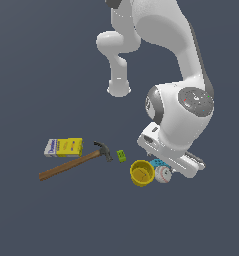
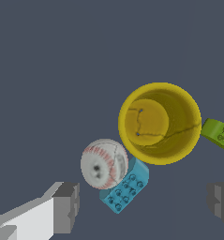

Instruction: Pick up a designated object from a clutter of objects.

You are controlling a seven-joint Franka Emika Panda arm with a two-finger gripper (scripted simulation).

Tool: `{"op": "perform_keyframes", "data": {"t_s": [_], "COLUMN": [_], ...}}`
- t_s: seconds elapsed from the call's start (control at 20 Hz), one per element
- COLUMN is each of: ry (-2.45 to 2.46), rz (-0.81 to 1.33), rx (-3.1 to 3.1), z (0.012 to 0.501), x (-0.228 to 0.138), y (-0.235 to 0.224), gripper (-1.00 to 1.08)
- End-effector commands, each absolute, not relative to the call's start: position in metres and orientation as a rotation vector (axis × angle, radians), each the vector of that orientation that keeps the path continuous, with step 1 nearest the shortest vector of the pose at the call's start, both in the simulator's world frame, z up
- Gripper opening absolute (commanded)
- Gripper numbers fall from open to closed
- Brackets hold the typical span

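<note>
The white baseball (image 1: 163, 174) (image 2: 104, 163) with red stitching rests on the floor, touching the yellow cup (image 1: 141, 173) (image 2: 160, 123) and the teal block (image 1: 156, 163) (image 2: 125, 186). In the wrist view my gripper (image 2: 144, 204) is open, one fingertip (image 2: 65, 207) near the ball and the other (image 2: 220, 202) far across; the ball and the teal block lie between them. It hovers above the ball and cup. In the exterior view the hand (image 1: 171, 152) hangs just over the ball and hides its fingers. A green block (image 1: 121, 155) (image 2: 218, 133), a wooden-handled hammer (image 1: 73, 163) and a yellow-and-white box (image 1: 64, 147) lie toward the exterior view's left.
The arm's white base (image 1: 119, 87) stands behind the clutter in the exterior view. All objects lie on a plain dark grey floor (image 1: 51, 215).
</note>
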State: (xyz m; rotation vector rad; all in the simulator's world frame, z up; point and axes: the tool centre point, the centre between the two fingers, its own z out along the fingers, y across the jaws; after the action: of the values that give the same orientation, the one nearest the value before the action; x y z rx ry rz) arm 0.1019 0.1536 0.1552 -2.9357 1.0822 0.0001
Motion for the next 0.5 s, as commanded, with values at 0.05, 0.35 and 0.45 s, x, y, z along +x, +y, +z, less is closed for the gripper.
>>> {"op": "perform_keyframes", "data": {"t_s": [0.05,0.35,0.45], "ry": [1.186,1.310,1.339], "rz": [0.001,0.001,0.001], "rx": [-2.899,-2.851,-2.839], "z": [0.137,0.113,0.108], "x": [0.105,0.107,0.108], "y": [0.166,0.181,0.185], "gripper": [1.00,1.00,1.00]}}
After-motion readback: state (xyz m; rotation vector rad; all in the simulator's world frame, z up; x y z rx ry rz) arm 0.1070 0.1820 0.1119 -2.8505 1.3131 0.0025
